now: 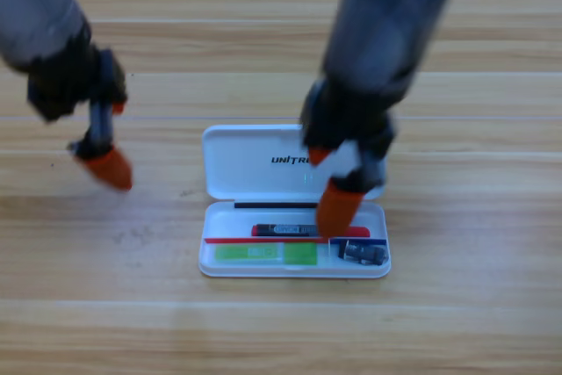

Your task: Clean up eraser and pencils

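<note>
The right gripper [327, 189] is reaching down over the case [237, 164], jaws apart; the left gripper [110, 142] is hanging beside it, jaws apart.

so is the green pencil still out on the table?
No, the green pencil lies inside the white case, left of the eraser.

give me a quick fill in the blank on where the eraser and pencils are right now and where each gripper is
1. The black pencil and the green pencil both lie inside the white ____.
2. The eraser sits in the case's lower ____ corner.
3. The right gripper hangs over the case, just above the ____.
4. The left gripper is over the bare ____, left of the case.

Missing words: case; right; eraser; table
</note>
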Controlling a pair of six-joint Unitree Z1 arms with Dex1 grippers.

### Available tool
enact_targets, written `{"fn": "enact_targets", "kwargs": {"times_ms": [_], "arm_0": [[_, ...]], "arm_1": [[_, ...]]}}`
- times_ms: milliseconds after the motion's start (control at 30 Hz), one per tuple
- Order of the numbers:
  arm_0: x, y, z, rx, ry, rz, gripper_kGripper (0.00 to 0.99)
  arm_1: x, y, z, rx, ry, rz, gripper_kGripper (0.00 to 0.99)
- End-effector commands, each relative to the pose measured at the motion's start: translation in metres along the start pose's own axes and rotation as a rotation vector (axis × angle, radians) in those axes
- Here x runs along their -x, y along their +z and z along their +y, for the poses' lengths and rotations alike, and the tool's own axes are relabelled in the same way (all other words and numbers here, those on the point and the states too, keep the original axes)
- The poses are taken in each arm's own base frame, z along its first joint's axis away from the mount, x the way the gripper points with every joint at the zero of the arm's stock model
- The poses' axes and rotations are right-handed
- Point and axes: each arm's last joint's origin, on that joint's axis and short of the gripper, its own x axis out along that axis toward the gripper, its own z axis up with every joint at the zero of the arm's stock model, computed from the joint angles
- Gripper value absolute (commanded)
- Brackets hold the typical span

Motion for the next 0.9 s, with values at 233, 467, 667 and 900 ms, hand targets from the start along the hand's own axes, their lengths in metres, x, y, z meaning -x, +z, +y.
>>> {"fn": "enact_targets", "kwargs": {"times_ms": [233,467,667,900], "arm_0": [[-0.025,0.018,0.116,0.116,0.010,-0.151,0.643],[-0.077,0.029,0.148,0.061,-0.137,-0.244,0.115],[-0.113,0.033,0.150,0.045,-0.262,-0.289,0.000],[-0.158,0.033,0.150,0.042,-0.438,-0.273,0.000]], "arm_1": [[0.114,-0.070,0.089,-0.053,-0.003,-0.434,0.954],[0.122,-0.095,0.110,-0.106,-0.064,-0.591,0.963],[0.120,-0.101,0.116,-0.115,-0.047,-0.588,0.965],[0.120,-0.105,0.117,-0.143,-0.046,-0.586,0.969]]}}
